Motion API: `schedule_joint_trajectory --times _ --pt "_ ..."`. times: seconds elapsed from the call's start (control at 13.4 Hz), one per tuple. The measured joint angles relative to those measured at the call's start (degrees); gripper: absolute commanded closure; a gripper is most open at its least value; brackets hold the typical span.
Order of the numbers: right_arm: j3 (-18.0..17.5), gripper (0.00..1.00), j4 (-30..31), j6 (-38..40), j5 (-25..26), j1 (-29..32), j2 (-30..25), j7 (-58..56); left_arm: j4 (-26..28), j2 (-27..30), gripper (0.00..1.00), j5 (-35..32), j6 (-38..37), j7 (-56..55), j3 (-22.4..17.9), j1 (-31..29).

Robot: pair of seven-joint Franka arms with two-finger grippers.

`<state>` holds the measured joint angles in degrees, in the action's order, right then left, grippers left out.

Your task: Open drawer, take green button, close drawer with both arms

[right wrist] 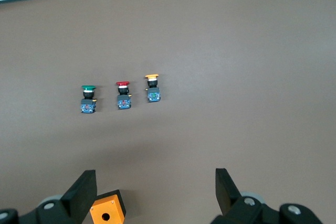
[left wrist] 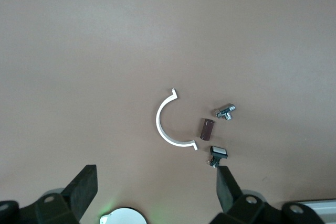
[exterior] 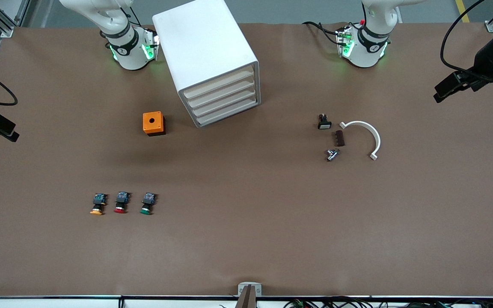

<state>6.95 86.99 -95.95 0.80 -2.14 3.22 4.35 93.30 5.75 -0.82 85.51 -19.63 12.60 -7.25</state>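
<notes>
The white cabinet (exterior: 206,47) stands between the two arm bases, its four slat drawers all shut. The third drawer (exterior: 225,103) is flush with the others. The green-capped button (exterior: 147,204) lies on the table nearer the front camera, beside a red-capped one (exterior: 120,202) and an orange-capped one (exterior: 97,204). It also shows in the right wrist view (right wrist: 87,98). My right gripper (right wrist: 155,172) is open and empty, high over the table. My left gripper (left wrist: 156,169) is open and empty, high over the table by its own base (left wrist: 122,216). Both grippers show in the front view.
An orange box (exterior: 153,123) with a round hole sits beside the cabinet. Toward the left arm's end lie a white half ring (exterior: 372,132), a brown block (exterior: 340,138), a metal fitting (exterior: 332,154) and a black switch (exterior: 324,122).
</notes>
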Motion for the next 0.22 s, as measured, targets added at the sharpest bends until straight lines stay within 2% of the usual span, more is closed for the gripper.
schedule_joint_trajectory --times 0.22 --pt "0.4 0.00 0.0 1.2 -2.3 0.0 0.0 0.0 0.0 -0.1 0.00 0.0 0.0 5.0 0.1 0.0"
